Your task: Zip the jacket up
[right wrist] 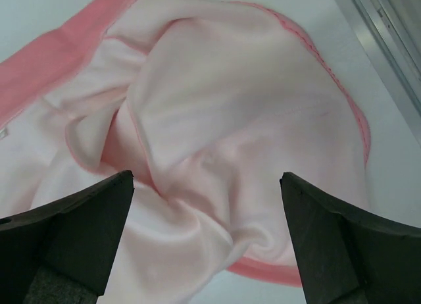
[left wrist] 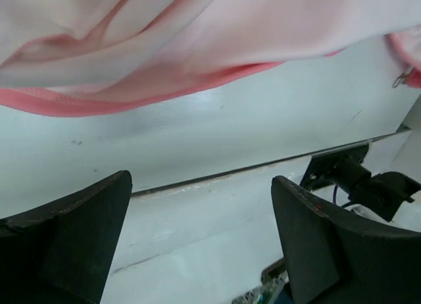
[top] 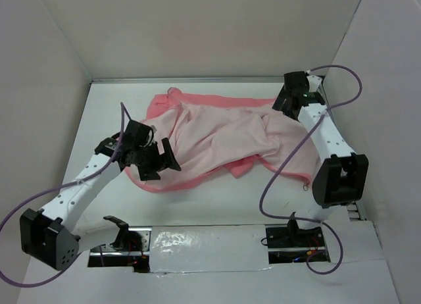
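Nearest the camera, a strip of crinkled shiny tape [top: 204, 241] runs along the near edge of the white desk [top: 217, 202], with the two arm bases set at either end of it.

On the left, the left arm reaches up and inward, a purple cable [top: 20, 212] looping beside it. The left end effector [top: 161, 162] sits at the near left hem of the jacket [top: 217, 133]. Its fingers [left wrist: 79, 231] are spread wide with nothing between them. In the left wrist view only bare desk shows in the gap, and the jacket's darker pink hem [left wrist: 131, 97] lies just beyond the fingertips. Whether the fingers touch the cloth cannot be told.

The jacket lies crumpled and open across the middle and far part of the desk, pale lining facing up and a salmon-pink border along its edges. It is spread between the two end effectors. A small metal zipper pull [top: 306, 187] lies at its near right corner, on the desk.

On the right, the right end effector [top: 284, 101] hangs at the far right corner of the jacket. Its fingers [right wrist: 342, 238] are also spread wide and grip nothing; folds of pale lining [right wrist: 230, 106] fill the gap between them in the right wrist view. The right arm bends back along the right wall.
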